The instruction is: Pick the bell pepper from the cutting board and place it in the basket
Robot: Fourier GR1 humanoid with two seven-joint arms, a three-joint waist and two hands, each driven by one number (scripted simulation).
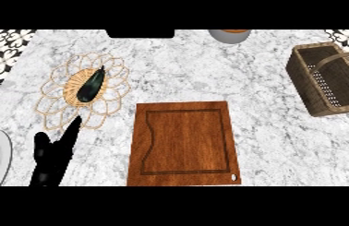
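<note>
The wooden cutting board (183,144) lies at the centre front of the marble counter, and its top is bare. No bell pepper shows anywhere in the head view. The brown wicker basket (304,84) with a handle stands at the right edge, partly cut off by the view. My left hand (53,156) rests at the lower left, fingers straight and pointing up toward the placemat, holding nothing. It is well left of the board. My right hand does not show.
A woven straw placemat (58,98) lies at the left with a dark elongated vegetable (91,85) on it. A grey bowl (230,35) and a black object (140,33) sit at the back edge. A pale rounded shape (3,156) is at the left edge.
</note>
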